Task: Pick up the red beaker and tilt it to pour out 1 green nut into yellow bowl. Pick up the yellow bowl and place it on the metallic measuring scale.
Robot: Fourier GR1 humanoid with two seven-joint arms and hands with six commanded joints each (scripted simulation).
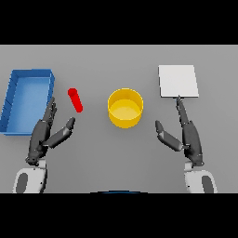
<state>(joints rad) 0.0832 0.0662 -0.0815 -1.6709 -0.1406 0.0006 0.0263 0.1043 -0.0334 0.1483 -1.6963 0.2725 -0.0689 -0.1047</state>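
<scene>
Standing upright on the grey table (116, 153), the red beaker (76, 99) sits left of centre. No nut visible; contents can't be told.

Beaker is apart from everything: no hand on it. Left hand (45, 132) is just below and left of it, fingers straight and relaxed, pointing up toward the far side, thumb spread out to the right w/ its tip near the beaker's lower end but not touching. Holding nothing.

Yellow bowl (125, 108) stands upright near table centre, right of the beaker, a clear gap betw. them. Round, open top, inside looks bare yellow.

Scale (178, 81): pale flat square plate, far right, beyond and right of the bowl, well apart from it. Nothing on top.

Right hand (187, 137) is below the scale, fingers straight and loose, longest fingertip reaching up to about the scale's near edge; whether it touches can't be told. Thumb sticks out left toward the bowl, still apart from it. Grasping nothing.

Blue tray (14, 90) at far left, rectangular w/ raised walls, beside the left hand's fingertips. Interior shows only blue floor.
</scene>
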